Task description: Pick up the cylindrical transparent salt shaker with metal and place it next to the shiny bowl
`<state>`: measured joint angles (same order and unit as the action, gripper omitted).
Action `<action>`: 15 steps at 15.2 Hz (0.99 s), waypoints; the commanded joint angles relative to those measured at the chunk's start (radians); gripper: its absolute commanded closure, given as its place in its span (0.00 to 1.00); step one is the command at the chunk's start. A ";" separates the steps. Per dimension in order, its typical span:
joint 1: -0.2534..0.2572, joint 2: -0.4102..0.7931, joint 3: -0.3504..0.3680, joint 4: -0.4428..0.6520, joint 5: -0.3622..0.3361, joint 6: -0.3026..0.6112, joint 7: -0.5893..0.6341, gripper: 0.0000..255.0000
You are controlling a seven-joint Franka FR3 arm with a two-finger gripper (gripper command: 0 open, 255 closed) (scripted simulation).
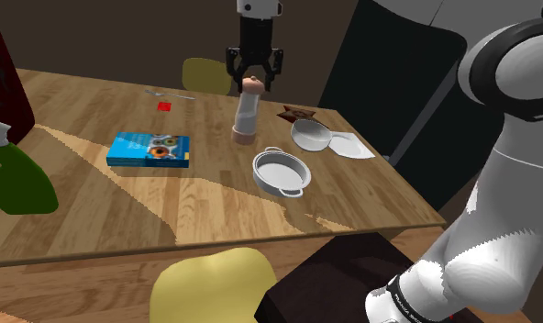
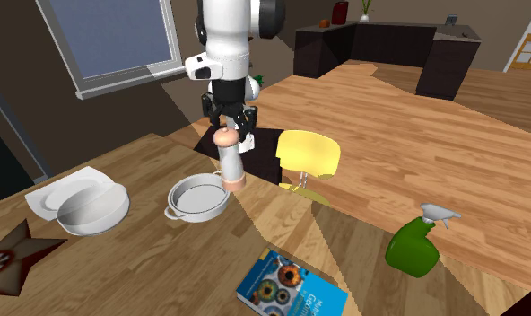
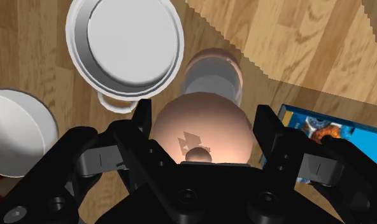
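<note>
item: salt shaker, tall clear cylinder with a pinkish rounded cap; upright on the wooden table, base on the surface, just beside the handled bowl.
item: gripper, black; directly above the shaker, fingers spread to either side of the cap, not clasping it.
item: round bowl, beside a white plate, near the handled bowl.
item: blue book, flat, well apart from the shaker.
item: green spray bottle, at the shoulder view's left edge.
</note>
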<state>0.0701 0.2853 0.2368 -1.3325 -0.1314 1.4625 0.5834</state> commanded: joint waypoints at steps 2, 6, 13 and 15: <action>-0.048 -0.083 -0.020 -0.088 0.014 0.013 -0.064 1.00; -0.103 -0.167 -0.055 -0.166 0.024 0.016 -0.151 1.00; -0.187 -0.274 -0.126 -0.244 0.024 0.004 -0.310 1.00; -0.210 -0.295 -0.149 -0.254 0.021 -0.003 -0.357 1.00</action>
<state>-0.1271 -0.0013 0.1003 -1.5884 -0.1085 1.4679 0.2548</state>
